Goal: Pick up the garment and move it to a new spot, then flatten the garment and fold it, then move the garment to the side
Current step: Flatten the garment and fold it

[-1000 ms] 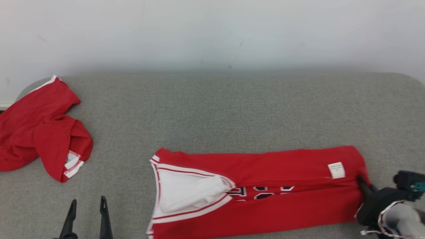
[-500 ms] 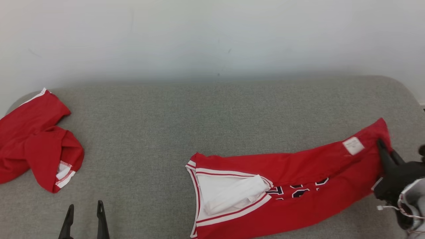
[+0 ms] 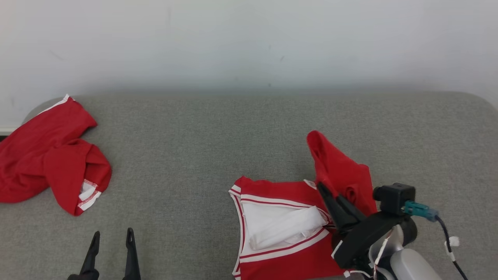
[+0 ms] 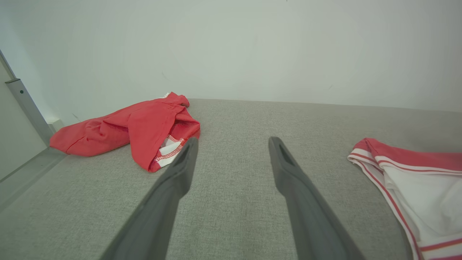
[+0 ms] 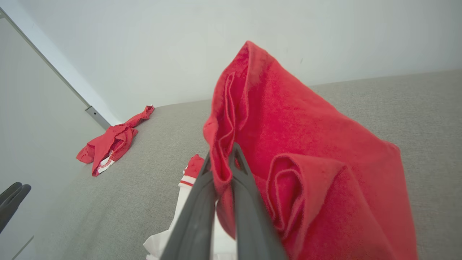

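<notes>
R gripper (image 3: 327,192) fingers pressed together, pinching the jersey (image 3: 339,171) by one red end, which is lifted off the table (image 3: 233,136) & stands over the rest. The striped-trim end w/ white lining lies flat at the near edge, centre-right. L gripper (image 3: 113,233) is spread, holding nothing, at near-left edge. A second red garment (image 3: 50,155) is bunched at far-left edge, well apart. Open gray surface lies between both garments & along the wall (image 3: 249,39).

The garment (image 3: 280,190) lies right of centre on the table (image 3: 194,155), a second garment (image 3: 46,163) far left.
</notes>
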